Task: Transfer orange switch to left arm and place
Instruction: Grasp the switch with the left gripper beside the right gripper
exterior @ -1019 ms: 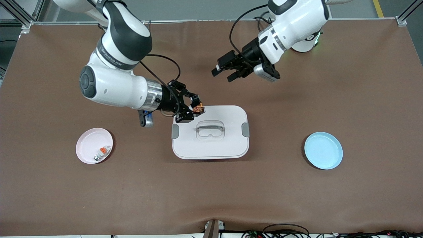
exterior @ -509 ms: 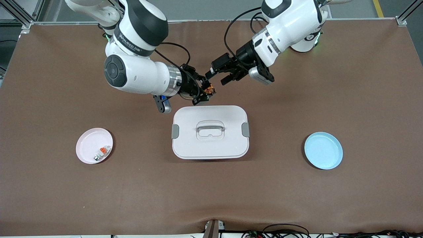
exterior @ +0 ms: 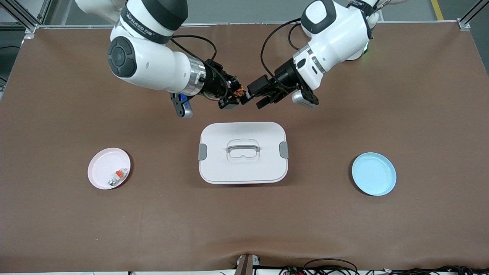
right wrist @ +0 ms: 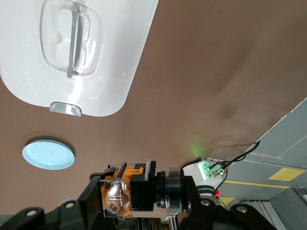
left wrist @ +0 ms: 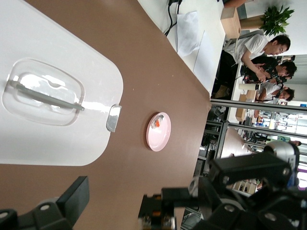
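Observation:
The orange switch [exterior: 240, 92] is a tiny orange part with a clear, glassy piece on it. My right gripper [exterior: 233, 94] is shut on it and holds it in the air over the bare table, farther from the front camera than the box [exterior: 243, 152]. In the right wrist view the switch [right wrist: 129, 191] sits between my right gripper's fingers [right wrist: 139, 207]. My left gripper [exterior: 256, 96] is open, and its fingertips are right beside the switch, toward the left arm's end. The left wrist view shows one left fingertip [left wrist: 76, 191] and the held switch [left wrist: 156, 218].
The white box with a grey handle and side latches stands mid-table [left wrist: 53, 96] [right wrist: 86, 52]. A pink plate [exterior: 109, 168] with a small white-and-silver piece [exterior: 117, 176] lies toward the right arm's end. A blue plate [exterior: 373, 173] lies toward the left arm's end.
My right gripper has carried the switch from over the box's corner toward the robots' bases. My left gripper has moved only a little.

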Available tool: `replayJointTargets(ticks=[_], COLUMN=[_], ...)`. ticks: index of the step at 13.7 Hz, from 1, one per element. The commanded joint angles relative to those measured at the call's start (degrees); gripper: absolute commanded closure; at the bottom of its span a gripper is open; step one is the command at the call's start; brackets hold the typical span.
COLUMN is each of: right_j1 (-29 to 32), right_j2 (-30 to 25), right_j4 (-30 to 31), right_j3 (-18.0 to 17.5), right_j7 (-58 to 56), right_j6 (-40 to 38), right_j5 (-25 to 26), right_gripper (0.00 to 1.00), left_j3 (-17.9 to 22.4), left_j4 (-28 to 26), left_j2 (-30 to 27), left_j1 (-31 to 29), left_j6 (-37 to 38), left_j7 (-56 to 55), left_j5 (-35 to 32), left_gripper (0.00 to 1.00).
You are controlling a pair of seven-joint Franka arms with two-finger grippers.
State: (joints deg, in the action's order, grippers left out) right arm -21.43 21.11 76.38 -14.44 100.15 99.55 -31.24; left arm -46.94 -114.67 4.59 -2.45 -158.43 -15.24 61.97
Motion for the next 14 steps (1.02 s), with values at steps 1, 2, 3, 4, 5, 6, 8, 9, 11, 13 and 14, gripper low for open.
replayJointTargets(ticks=[1,2,3,4,5,6,8,9,11,13,14], right_j1=[1.1,1.6,1.7,1.7,1.6,1.4,0.9,0.8,-0.2,-1.2,-1.4], right_j2=[-0.3,-0.1,-0.1,-0.1,-0.1,0.1,0.1,0.1,0.2,0.2,0.2], right_j4=[-0.9,-1.0,-1.2,-1.2,-1.3,-1.3,-1.3,-1.3,-1.3,-1.3,-1.3], right_j3=[0.2,0.1,0.1,0.1,0.1,0.1,0.1,0.0,0.1,0.0,0.0], right_j7=[0.6,0.6,0.6,0.7,0.8,0.9,1.2,1.3,1.9,3.0,3.2], right_j6=[-0.3,-0.2,-0.2,-0.2,0.0,0.3,1.3,1.6,3.0,3.7,3.7], right_j5=[1.1,1.1,1.1,1.2,1.2,1.2,1.3,1.3,1.4,2.5,2.5], right_gripper=[1.00,1.00,1.00,1.00,1.00,1.00,1.00,1.00,1.00,1.00,1.00], left_j3=[-1.0,-1.2,-1.2,-1.2,-1.2,-1.3,-1.6,-2.0,-2.2,-2.2,-2.2], left_j4=[-2.6,-2.7,-2.8,-3.4,-4.0,-4.2,-3.8,-3.5,-3.1,-2.8,-2.1], left_j2=[-3.4,-4.1,-4.8,-5.5,-6.6,-7.0,-6.5,-6.3,-6.3,-6.0,-5.2], left_j1=[0.3,0.3,0.3,0.3,0.3,0.3,0.5,0.5,0.5,0.7,0.7], left_j6=[-1.1,-1.1,-1.1,-1.1,-1.1,-1.1,-1.1,-1.1,-1.1,-1.1,-1.1], left_j7=[-1.8,-3.0,-4.0,-4.5,-4.8,-5.2,-5.5,-5.4,-5.5,-5.5,-5.5], left_j5=[1.0,1.0,1.0,1.0,1.0,1.0,1.0,1.0,1.0,1.0,1.0], left_gripper=[0.00,0.00,0.00,0.00,0.00,0.00,0.00,0.00,0.00,0.00,0.00])
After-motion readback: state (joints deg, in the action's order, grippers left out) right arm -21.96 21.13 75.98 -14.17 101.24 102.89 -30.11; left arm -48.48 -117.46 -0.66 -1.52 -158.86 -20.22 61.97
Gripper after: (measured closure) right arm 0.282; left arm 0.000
